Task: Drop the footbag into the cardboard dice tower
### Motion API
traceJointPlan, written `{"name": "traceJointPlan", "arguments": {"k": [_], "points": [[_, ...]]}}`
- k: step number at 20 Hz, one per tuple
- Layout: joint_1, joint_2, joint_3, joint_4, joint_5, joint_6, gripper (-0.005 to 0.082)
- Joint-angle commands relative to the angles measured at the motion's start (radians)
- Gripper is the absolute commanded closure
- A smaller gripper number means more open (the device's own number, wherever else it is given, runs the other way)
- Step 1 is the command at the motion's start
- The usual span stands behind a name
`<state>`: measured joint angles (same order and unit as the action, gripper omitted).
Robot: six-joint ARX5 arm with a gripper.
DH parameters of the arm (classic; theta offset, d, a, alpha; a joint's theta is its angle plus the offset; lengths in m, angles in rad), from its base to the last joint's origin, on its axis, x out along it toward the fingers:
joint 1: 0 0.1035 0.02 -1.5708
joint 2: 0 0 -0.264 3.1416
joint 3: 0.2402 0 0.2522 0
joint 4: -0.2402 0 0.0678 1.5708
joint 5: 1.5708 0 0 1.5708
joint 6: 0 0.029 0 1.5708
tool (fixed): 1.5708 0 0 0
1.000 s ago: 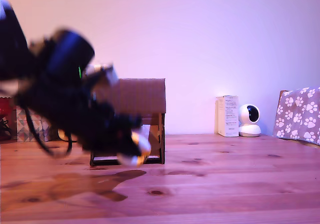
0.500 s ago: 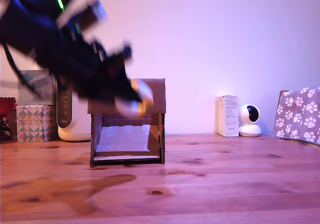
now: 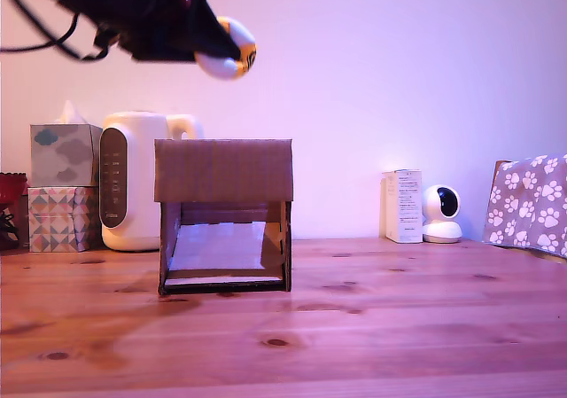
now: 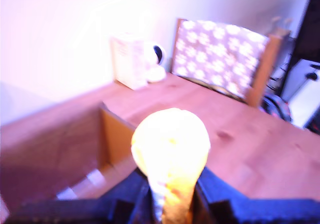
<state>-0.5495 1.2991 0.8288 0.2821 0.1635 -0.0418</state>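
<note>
High above the wooden table [image 3: 399, 327], toward the exterior view's left, the dark gripper [image 3: 213, 50] clamps the small soft yellow-orange and white footbag [image 3: 230, 50], which bulges from between its fingers. The wrist view shows the same ball [image 4: 171, 149] pinched at its base, glowing overexposed. Below it, well apart, stands the brown corrugated cardboard dice tower [image 3: 224, 214], its open top [image 4: 65, 149] visible beneath the ball. A cream-white appliance [image 3: 133, 181] sits just behind the tower.

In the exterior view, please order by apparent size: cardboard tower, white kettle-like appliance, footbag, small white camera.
1. Cardboard dice tower
2. Kettle-like appliance
3. Footbag
4. Small white camera
</note>
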Motion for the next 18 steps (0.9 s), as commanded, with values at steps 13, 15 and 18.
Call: {"name": "traceJointPlan", "arguments": {"k": [13,15,18], "points": [[0.118,0.437,0.565,-0.439,0.049,0.027,0.0725],[0.122,0.443,0.566,-0.443,0.048,0.04,0.0725],[0.124,0.442,0.57,-0.431,0.049,0.053,0.0714]]}}
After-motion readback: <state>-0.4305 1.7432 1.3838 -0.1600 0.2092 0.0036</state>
